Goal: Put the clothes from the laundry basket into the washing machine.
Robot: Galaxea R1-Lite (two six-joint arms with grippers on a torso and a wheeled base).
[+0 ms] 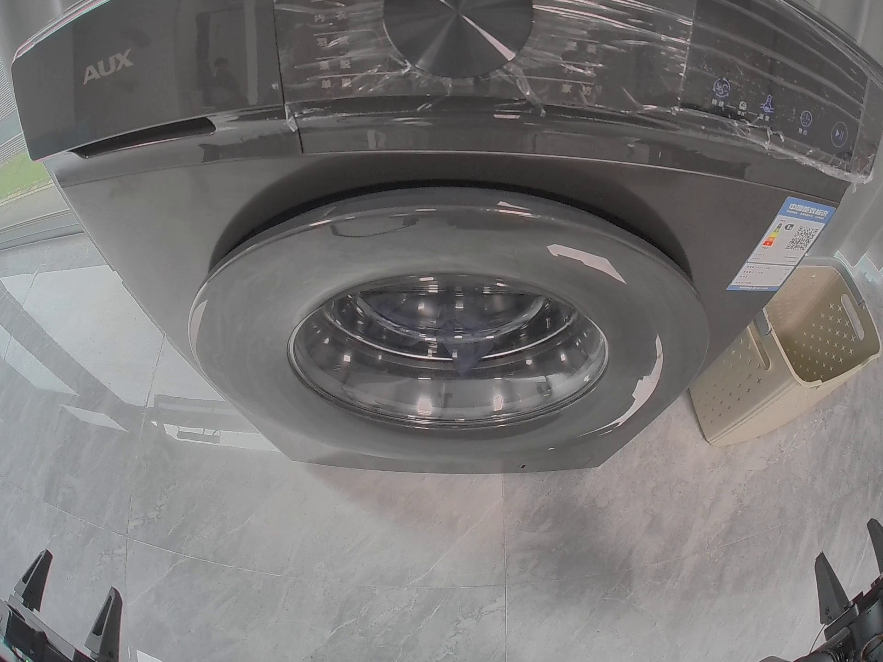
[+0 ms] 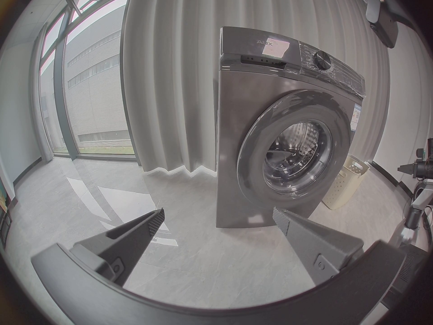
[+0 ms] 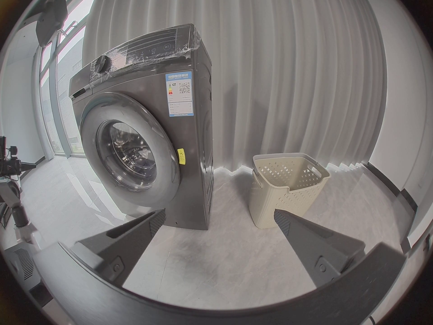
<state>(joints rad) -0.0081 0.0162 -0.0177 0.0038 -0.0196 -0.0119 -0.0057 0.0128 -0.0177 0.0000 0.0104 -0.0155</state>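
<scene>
My left tool (image 2: 216,215) and right tool (image 3: 217,215) hang open before the washing machine (image 1: 156,213), whose shut door (image 1: 441,236) faces me. The laundry basket (image 3: 284,190) stands upright, mouth up, just beside the machine's right side.

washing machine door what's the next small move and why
Probably raise the right hand toward the door to open it: the door looks shut, the right hand and left hand are both open and empty, and nothing can go in until it opens.
</scene>
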